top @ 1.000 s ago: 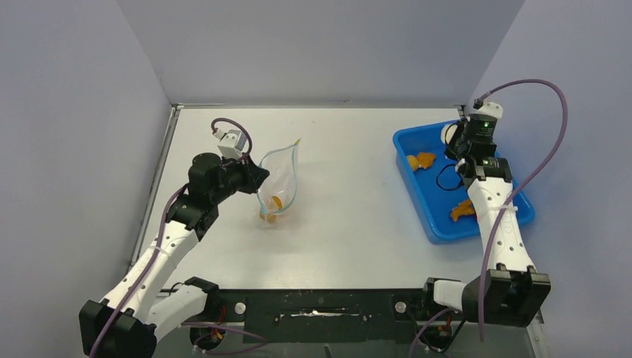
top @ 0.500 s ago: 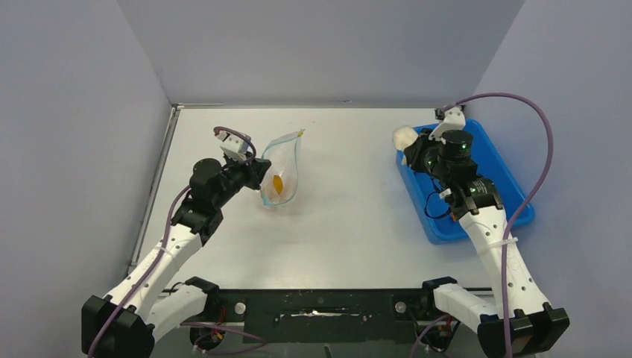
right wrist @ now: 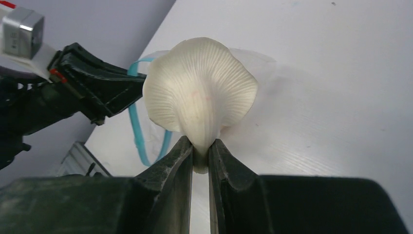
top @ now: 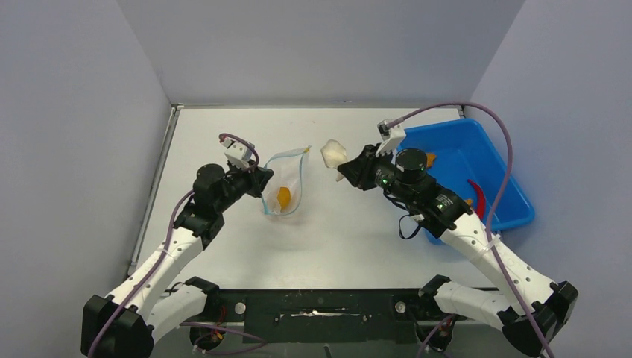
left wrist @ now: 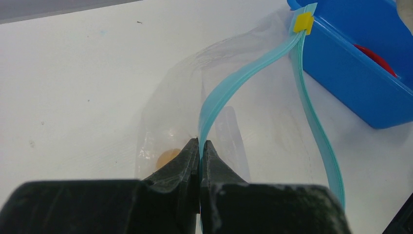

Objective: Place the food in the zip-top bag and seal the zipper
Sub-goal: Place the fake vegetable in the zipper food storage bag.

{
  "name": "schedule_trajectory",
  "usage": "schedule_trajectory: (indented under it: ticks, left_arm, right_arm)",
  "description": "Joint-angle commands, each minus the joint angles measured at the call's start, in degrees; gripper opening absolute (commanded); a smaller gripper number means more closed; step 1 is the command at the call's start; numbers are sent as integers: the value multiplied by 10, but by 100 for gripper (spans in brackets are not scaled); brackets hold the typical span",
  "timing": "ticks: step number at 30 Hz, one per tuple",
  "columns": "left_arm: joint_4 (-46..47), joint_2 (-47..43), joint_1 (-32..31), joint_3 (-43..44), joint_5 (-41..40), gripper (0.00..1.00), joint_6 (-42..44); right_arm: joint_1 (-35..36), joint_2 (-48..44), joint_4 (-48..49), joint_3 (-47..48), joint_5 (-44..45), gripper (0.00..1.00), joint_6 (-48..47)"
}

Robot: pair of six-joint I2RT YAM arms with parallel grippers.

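The clear, floppy plastic zip-top bag [top: 292,173] hangs from the left gripper over the white table [top: 350,231], left of centre, with its mouth gaping. One small orange food piece [top: 284,197] is seen inside it. The light blue-green zipper strip [left wrist: 229,92], which carries a yellow slider [left wrist: 303,22] at its far end, is pinched by the left gripper [left wrist: 199,148], whose jaws are closed flat on it. The white ribbed mushroom-shaped lump [right wrist: 200,100] is clamped by its stem between the nearly closed jaws of the right gripper [right wrist: 200,156] and is held near the bag's mouth, on its right side. A slim red chili [top: 477,200] lies in the rigid blue tray [top: 454,145] farther right.
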Motion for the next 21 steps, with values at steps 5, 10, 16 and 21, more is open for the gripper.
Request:
schedule_trajectory:
  ticks: [5,10,16,21]
  left_arm:
    - [22,-12,-3,6,7,0,-6]
    - [-4,11,-2,36,-9,0,-1]
    - [-4,46,-3,51,11,0,-11]
    - [18,54,-5,48,21,0,-41]
  right_arm:
    - [52,-14,188,-69,-8,7,137]
    - [62,12,227,-73,-28,8,162]
    - [96,46,265,-68,-54,9,185]
    - [122,55,302,-82,-31,9,217]
